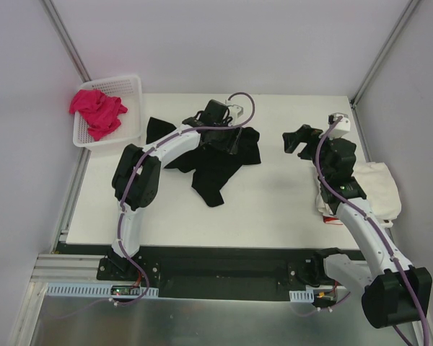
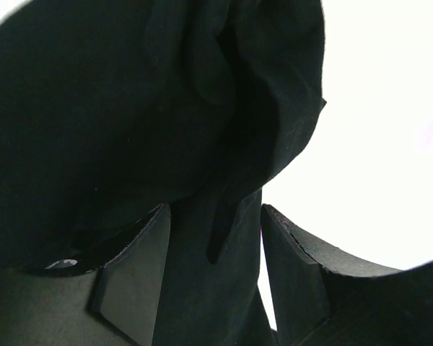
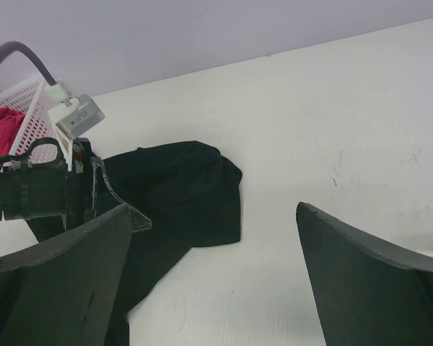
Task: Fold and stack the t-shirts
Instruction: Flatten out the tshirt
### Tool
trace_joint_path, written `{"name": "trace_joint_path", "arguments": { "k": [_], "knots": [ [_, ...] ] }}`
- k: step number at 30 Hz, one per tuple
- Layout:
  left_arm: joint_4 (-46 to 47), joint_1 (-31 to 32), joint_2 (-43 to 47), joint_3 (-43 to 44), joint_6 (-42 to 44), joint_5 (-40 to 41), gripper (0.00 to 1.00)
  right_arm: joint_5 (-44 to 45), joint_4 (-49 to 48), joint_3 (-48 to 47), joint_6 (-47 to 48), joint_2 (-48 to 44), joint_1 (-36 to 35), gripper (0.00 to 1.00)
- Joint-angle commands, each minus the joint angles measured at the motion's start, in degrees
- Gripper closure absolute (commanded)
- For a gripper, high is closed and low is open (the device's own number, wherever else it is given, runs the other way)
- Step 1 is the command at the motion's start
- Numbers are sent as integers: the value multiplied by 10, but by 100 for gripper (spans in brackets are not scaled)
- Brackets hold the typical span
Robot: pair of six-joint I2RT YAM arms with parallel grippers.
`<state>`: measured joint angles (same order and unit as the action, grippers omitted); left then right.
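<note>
Finds nearest, at the right edge of the table (image 1: 274,209), a heap of cream-white t-shirts (image 1: 381,189) lying partly under the right arm (image 1: 357,216). Records the right gripper (image 1: 296,142) just beyond that heap, poised over bare table with jaws spread wide and nothing between them. Notes at mid-table, well apart from it, the black t-shirt (image 1: 216,169), crumpled and unfolded, one tail trailing toward the near edge. Places the left gripper (image 1: 229,139) over the far part of that shirt; sees in the wrist view its fingers (image 2: 130,288) standing apart with a fold of black cloth showing through the gap, not pinched; cannot tell whether straddled or merely beneath them. Logs at the far left corner a white mesh basket (image 1: 133,85) holding the bright pink t-shirt (image 1: 97,112), bunched up
</note>
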<state>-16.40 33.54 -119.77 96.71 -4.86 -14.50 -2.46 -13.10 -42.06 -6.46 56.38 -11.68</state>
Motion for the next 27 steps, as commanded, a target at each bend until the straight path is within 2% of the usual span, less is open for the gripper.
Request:
{"name": "trace_joint_path", "arguments": {
  "k": [1, 15, 27],
  "knots": [
    [-23, -1, 37, 46, 22, 13, 48, -8, -31, -5, -2, 2, 3, 2],
    [-39, -1, 39, 52, 23, 16, 48, -8, -34, -4, -4, 8, 4, 1],
    [-37, -1, 32, 52, 13, 9, 53, -7, -35, -4, -3, 7, 5, 1]
  ]
}}
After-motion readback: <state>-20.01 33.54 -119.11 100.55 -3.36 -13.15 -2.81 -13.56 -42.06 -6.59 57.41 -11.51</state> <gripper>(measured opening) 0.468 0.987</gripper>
